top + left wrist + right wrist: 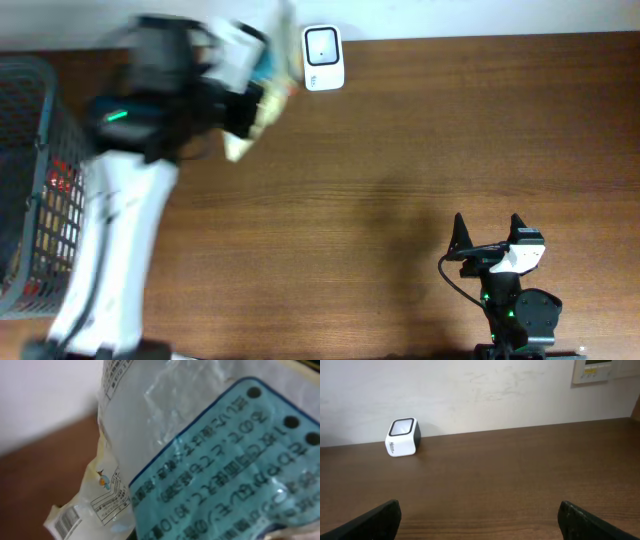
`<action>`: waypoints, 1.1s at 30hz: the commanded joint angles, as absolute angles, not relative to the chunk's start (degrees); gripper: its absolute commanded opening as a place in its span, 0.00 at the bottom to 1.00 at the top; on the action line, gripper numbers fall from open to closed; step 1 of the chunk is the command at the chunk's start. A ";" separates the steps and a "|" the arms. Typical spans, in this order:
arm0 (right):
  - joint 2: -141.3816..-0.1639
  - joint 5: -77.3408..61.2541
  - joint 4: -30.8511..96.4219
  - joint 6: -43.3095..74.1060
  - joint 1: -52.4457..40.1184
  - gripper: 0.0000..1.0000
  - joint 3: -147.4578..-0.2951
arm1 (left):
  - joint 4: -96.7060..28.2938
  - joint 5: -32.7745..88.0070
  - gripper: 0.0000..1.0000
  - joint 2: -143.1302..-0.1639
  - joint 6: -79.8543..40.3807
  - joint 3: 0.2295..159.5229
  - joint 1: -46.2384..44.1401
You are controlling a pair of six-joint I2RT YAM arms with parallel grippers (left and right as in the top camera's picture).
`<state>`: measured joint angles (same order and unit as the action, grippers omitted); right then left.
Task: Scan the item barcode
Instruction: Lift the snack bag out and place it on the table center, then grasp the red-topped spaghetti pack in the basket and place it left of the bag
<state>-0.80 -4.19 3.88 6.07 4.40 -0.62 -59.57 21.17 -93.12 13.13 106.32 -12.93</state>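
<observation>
— Up at the back edge of the bench point(400, 150), the left arm point(120, 210) has the packet point(262, 65) lifted just beside the scanner point(322, 57), left jaws shut tight on it!
— And the right jaws?
— Spread wide, holding nothing, parked low near the front edge, well apart from it all.
— Where's the code?
— Left wrist view catches the barcode point(67, 522) on a bottom corner of the packet, printed on crinkly film. That's my worry: the film looks glossy and creased, so glare or a fold could spoil the read.
— Anything else?
— The code faces back toward the arm, so I'd guess it may be turned away from the scanner's window and needs a twist. Thin plastic in a pinch can slip, too. And it's close enough that a careless swing could knock the scanner over.
</observation>
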 commanded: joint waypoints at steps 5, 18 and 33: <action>-0.40 -4.49 4.12 6.44 4.03 0.99 -0.32 | -56.64 21.67 0.00 -116.01 15.11 103.85 -31.44; -0.40 -4.49 4.12 6.44 4.03 0.99 -0.32 | -72.64 19.22 0.99 -121.47 12.27 147.83 -26.85; -0.40 -4.49 4.12 6.44 4.03 0.99 -0.32 | -95.83 -12.93 0.99 -118.04 -18.22 158.30 39.11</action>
<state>-0.80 -4.16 3.88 6.07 4.40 -0.62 -96.33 -13.47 -117.12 -17.82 164.33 35.90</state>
